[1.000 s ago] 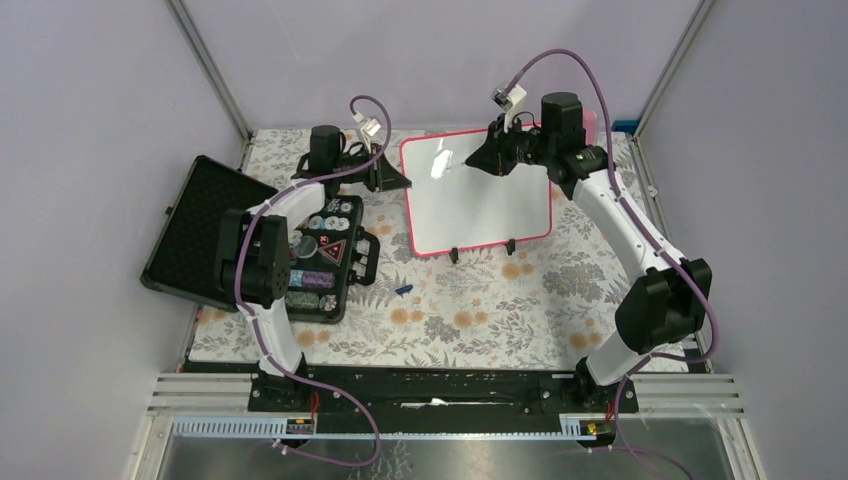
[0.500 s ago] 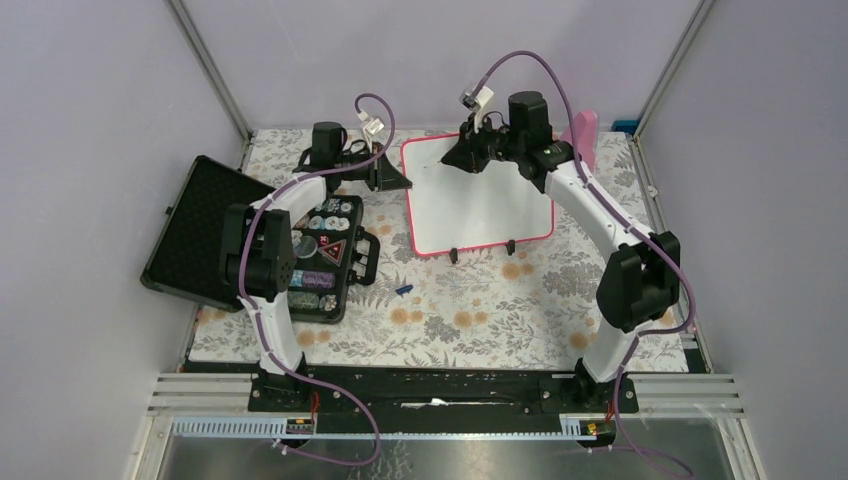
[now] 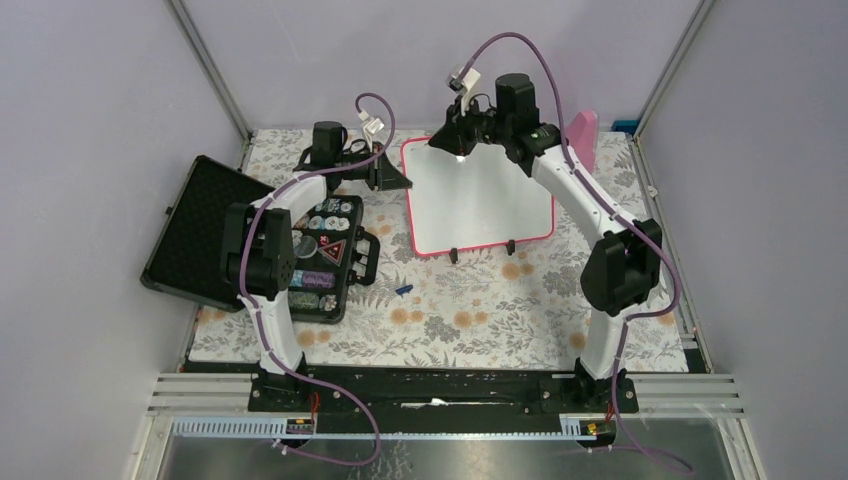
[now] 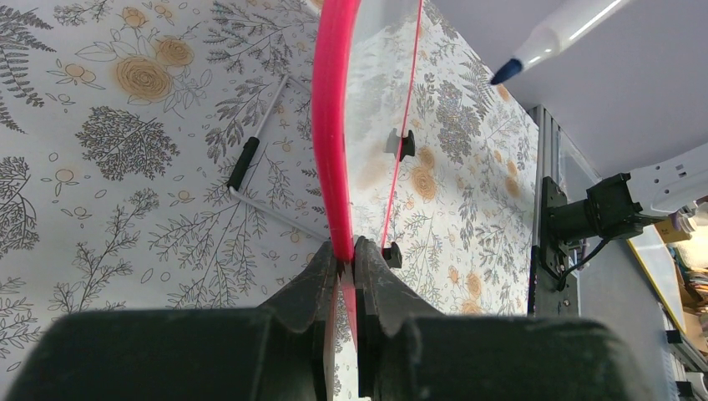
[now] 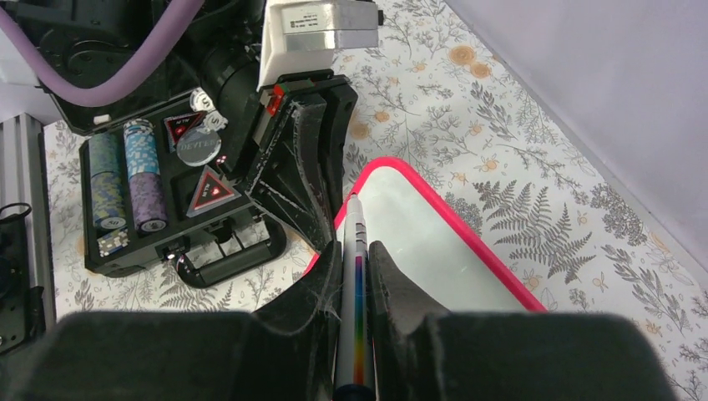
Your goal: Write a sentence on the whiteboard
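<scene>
1. Over the last second the right gripper [image 3: 450, 143] has been moved from near the middle of the whiteboard [image 3: 480, 205] toward its far-left corner. A start point for the first line is probably being lined up.
2. A marker [image 5: 354, 234] is pinched in the right fingers, blue tip toward the whiteboard. Contact cannot be told.
3. The left gripper [image 4: 345, 259] is clamped on the whiteboard's left frame edge, unchanged.
4. The whiteboard is set on the flowered cloth, just right of the chip case [image 3: 320, 255]. The surface is blank inside the pink frame, so the sentence is judged not started.
</scene>
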Tool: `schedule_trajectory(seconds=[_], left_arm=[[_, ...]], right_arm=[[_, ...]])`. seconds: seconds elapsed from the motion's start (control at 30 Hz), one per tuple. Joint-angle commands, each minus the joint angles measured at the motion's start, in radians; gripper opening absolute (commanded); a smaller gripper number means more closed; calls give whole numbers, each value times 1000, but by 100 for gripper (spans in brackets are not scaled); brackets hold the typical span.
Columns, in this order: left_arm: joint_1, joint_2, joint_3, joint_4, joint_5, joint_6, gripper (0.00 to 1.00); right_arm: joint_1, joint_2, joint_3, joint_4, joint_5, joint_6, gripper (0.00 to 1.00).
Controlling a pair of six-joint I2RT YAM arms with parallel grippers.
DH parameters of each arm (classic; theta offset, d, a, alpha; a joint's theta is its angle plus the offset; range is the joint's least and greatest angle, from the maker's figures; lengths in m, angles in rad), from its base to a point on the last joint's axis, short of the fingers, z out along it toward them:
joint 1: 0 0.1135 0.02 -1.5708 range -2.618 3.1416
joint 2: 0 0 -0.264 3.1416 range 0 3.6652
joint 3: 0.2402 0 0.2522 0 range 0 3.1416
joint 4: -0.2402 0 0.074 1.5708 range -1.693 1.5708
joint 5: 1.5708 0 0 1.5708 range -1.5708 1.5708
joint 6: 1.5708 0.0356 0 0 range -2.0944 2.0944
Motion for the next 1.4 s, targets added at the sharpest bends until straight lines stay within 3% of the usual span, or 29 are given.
schedule_trajectory(seconds=[0.0,0.63,1.37], left_arm=[[-17,21,23,-2,28,52,0],[-21,16,22,-5,30,61,0],[-22,18,28,-11,29,65,0]], right_arm=[[13,34,78,-30,29,-33,0],[25,88,130,-64,61,-60,0],[28,48,14,-64,72,-92,0]])
